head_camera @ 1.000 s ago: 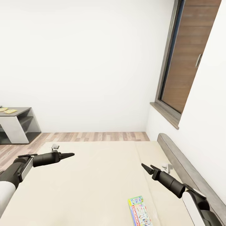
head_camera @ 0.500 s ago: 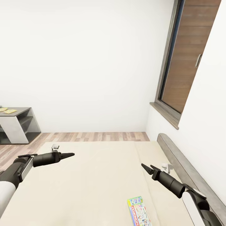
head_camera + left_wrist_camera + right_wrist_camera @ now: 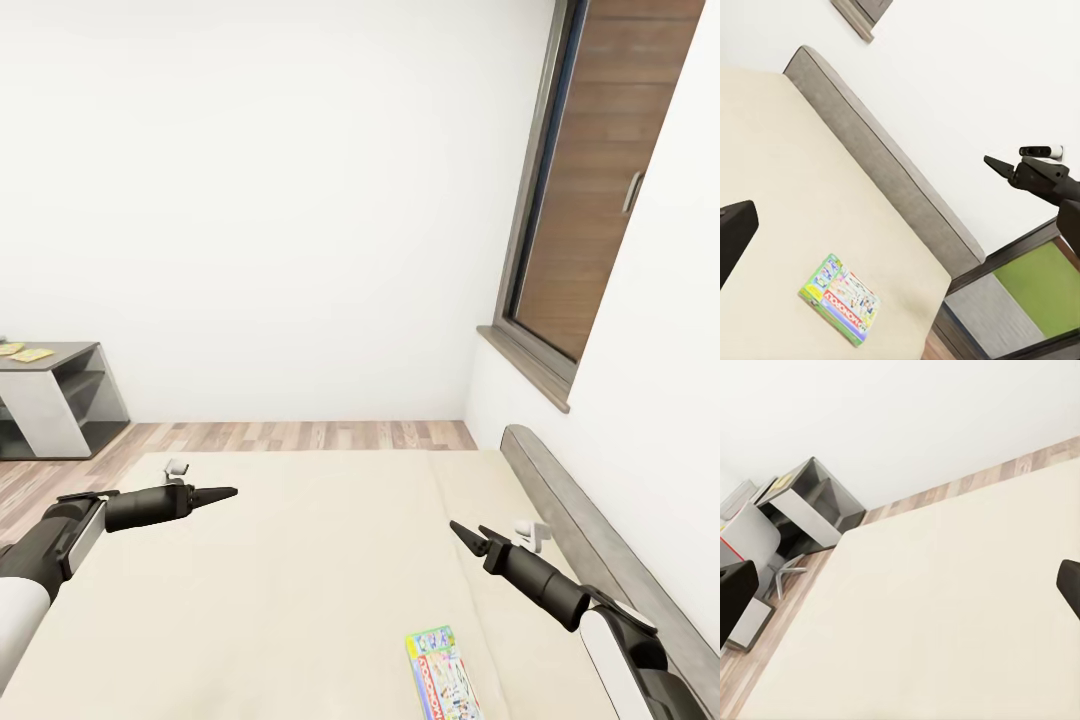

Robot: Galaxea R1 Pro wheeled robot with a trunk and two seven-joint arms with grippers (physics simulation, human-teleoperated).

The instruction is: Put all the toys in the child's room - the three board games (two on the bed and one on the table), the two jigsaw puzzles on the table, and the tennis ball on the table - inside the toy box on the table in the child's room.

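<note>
Hovering over the bed (image 3: 300, 560), left gripper (image 3: 225, 492) open, right gripper (image 3: 466, 534) slightly spread, both empty

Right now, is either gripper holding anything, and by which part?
Nothing is held. The left gripper and right gripper hang empty above the bed; the green-edged board game lies flat, untouched.

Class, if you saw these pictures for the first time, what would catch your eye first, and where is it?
The bright green-edged board game lies flat on the beige bed, near the grey headboard. Both grippers, left and right, hang above the mattress, holding nothing.
</note>
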